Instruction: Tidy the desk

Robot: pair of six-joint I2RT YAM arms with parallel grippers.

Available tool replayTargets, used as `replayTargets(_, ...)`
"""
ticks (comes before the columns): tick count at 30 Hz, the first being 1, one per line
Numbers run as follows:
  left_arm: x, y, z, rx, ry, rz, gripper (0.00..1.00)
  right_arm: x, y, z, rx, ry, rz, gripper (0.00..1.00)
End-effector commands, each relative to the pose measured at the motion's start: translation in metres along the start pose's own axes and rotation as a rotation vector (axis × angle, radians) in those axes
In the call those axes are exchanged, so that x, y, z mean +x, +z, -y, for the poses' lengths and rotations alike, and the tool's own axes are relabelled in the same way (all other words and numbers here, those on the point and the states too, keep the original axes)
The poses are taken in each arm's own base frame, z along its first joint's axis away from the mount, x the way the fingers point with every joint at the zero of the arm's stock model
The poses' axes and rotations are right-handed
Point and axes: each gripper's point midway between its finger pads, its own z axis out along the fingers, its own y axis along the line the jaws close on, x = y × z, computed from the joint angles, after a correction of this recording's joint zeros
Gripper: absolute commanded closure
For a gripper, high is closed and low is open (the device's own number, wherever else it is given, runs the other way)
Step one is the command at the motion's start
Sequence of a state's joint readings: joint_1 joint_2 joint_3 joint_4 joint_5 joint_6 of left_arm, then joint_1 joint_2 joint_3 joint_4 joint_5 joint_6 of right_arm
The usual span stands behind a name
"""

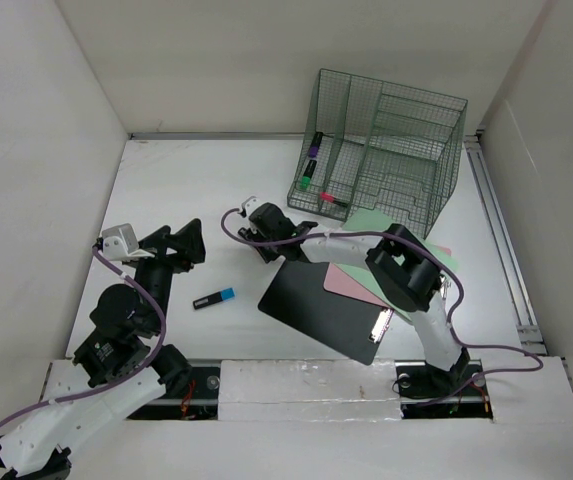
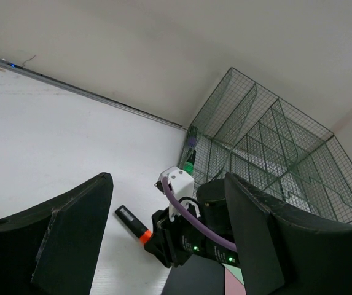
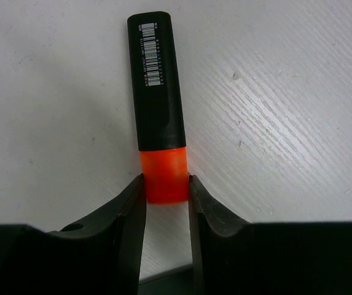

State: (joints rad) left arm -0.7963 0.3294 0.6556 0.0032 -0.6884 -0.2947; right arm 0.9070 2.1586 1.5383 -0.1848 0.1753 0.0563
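The right arm's jaws are clamping the orange end of a black highlighter (image 3: pixel 157 92) lying on the white surface (image 1: pixel 196 190), which is spreading beneath both arms. The lift is calling for a firm, centred squeeze before heading toward the wire rack (image 1: pixel 386 150). The left arm's jaws are hanging wide apart, holding nothing.

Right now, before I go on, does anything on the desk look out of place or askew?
Yes. A blue highlighter lies loose on the desk, left of the black clipboard, while other markers sit in the mesh rack. The clipboard lies skewed, with a pink sheet and a green sheet fanned at its far edge.
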Motion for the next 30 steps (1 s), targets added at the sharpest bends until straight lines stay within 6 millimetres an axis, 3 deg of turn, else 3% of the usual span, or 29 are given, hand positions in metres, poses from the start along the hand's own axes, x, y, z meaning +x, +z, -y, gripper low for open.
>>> replayTargets(1, -0.012, 0.001, 0.006, 0.018, -0.016, 0.029, 0.31, -0.012, -0.011, -0.003, -0.015, -0.002, 0.028, 0.89)
replayTargets(4, -0.012, 0.001, 0.006, 0.021, -0.016, 0.031, 0.31, -0.044, -0.033, -0.003, -0.05, 0.047, 0.124, 0.92)
replayTargets(6, -0.012, 0.0, 0.007, 0.026, -0.016, 0.028, 0.31, -0.072, -0.054, 0.008, -0.049, 0.106, 0.217, 0.93)
replayTargets(12, -0.011, 0.0, 0.009, 0.036, -0.016, 0.024, 0.31, -0.134, -0.1, 0.076, 0.007, 0.389, 0.471, 0.94)
replayTargets(14, -0.012, -0.001, 0.008, 0.034, -0.019, 0.028, 0.31, -0.142, -0.105, 0.11, 0.081, 0.503, 0.528, 0.95)
replayTargets(16, -0.012, 0.0, 0.008, 0.036, -0.019, 0.028, 0.31, -0.144, -0.107, 0.131, 0.117, 0.65, 0.568, 0.95)
replayTargets(22, -0.014, -0.002, 0.009, 0.044, -0.026, 0.031, 0.31, -0.16, -0.11, 0.177, 0.209, 0.898, 0.721, 0.97)
replayTargets(25, -0.015, -0.003, 0.009, 0.047, -0.029, 0.032, 0.31, -0.17, -0.113, 0.187, 0.24, 0.974, 0.769, 0.97)
replayTargets(30, -0.017, -0.005, 0.009, 0.051, -0.037, 0.038, 0.31, -0.169, -0.105, 0.192, 0.306, 1.067, 0.792, 0.98)
